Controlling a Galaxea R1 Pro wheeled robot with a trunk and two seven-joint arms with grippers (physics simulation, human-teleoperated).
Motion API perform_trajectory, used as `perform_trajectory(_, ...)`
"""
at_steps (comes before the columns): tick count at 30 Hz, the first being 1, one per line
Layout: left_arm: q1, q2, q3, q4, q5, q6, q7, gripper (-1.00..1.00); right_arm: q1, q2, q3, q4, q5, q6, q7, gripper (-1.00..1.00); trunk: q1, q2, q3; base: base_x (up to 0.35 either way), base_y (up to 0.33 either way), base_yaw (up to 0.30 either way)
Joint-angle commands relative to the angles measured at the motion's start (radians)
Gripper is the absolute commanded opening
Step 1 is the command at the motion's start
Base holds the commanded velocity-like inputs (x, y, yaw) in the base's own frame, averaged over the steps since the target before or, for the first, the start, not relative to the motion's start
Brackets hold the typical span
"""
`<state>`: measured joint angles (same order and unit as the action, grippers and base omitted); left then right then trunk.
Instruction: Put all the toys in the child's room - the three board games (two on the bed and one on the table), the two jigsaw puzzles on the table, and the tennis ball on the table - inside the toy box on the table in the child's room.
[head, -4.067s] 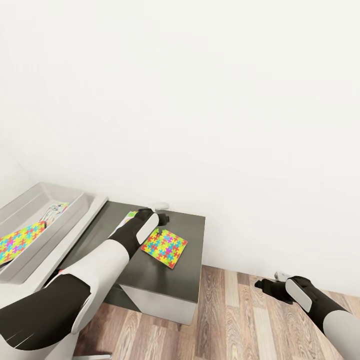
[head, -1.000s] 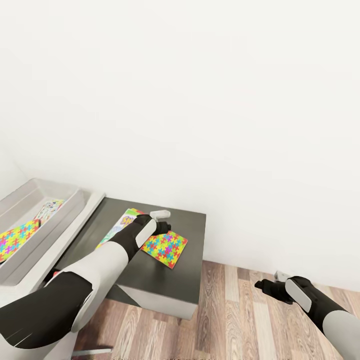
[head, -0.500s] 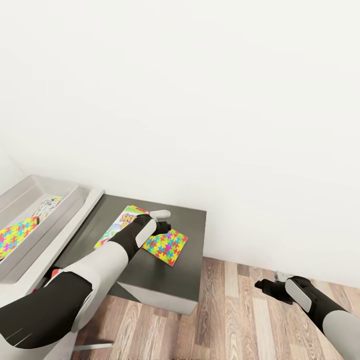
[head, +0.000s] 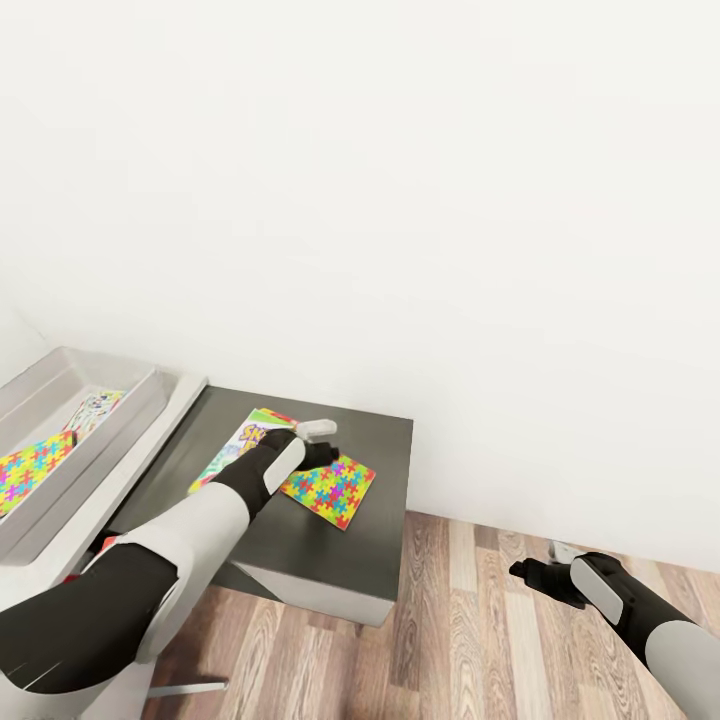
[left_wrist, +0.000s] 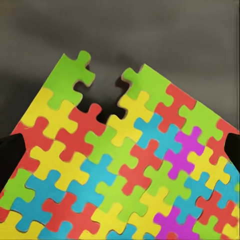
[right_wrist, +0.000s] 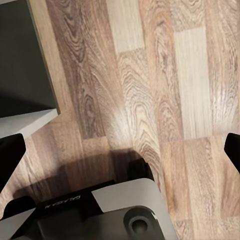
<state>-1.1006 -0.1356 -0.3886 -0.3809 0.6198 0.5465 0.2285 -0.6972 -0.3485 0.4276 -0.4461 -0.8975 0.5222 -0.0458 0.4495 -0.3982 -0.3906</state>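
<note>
A jigsaw puzzle (head: 338, 488) of bright interlocking pieces lies flat on the dark grey lower unit (head: 340, 555) of the table. My left gripper (head: 326, 456) hovers open just above its far corner. In the left wrist view the jigsaw puzzle (left_wrist: 125, 165) spans the gap between both fingertips (left_wrist: 10, 155). A yellow-green and red board game (head: 243, 445) lies beside it, partly under my left forearm. The toy box (head: 130, 405) sits on the pale desk top at the left, holding another jigsaw puzzle (head: 30, 468) and a board game (head: 95, 410). My right gripper (head: 535, 577) hangs open over the floor.
A white wall rises directly behind the table. Wooden floor (head: 470, 640) lies to the right of the dark unit, whose corner (right_wrist: 22, 60) shows in the right wrist view, along with part of my own base (right_wrist: 100, 210). The pale desk edge (head: 140, 470) stands higher than the dark unit.
The head view has drifted a little. My left forearm has shifted over the dark unit, uncovering more of the board game. The right arm has stayed where it was.
</note>
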Motion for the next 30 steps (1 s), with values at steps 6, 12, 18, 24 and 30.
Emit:
perform_trajectory(6,-0.001,0.019,-0.007,-0.001,0.012,0.001,-0.076,1.00,-0.001,-0.001,0.006,-0.002,-0.008,0.002,-0.005,1.00,0.001,-0.002,-0.002,0.000,0.000,0.000)
perform_trajectory(12,-0.001,0.022,-0.006,-0.002,0.013,0.000,-0.090,1.00,-0.001,-0.001,0.006,-0.002,-0.008,0.002,-0.006,1.00,0.001,-0.002,-0.002,0.000,0.000,0.000)
perform_trajectory(18,-0.001,0.027,-0.002,-0.005,0.014,-0.025,-0.097,1.00,-0.001,-0.001,0.006,-0.002,-0.008,0.001,-0.006,1.00,0.001,-0.002,-0.002,0.000,0.000,0.000)
perform_trajectory(24,-0.001,0.032,-0.001,-0.006,0.014,-0.036,-0.098,1.00,-0.001,-0.001,0.006,-0.002,-0.008,0.001,-0.006,1.00,0.001,-0.002,-0.002,0.000,0.000,0.000)
perform_trajectory(30,-0.001,0.041,0.000,-0.006,0.012,-0.041,-0.092,1.00,-0.001,-0.001,0.006,-0.002,-0.008,0.001,-0.006,1.00,0.001,-0.002,-0.002,0.000,0.000,0.000)
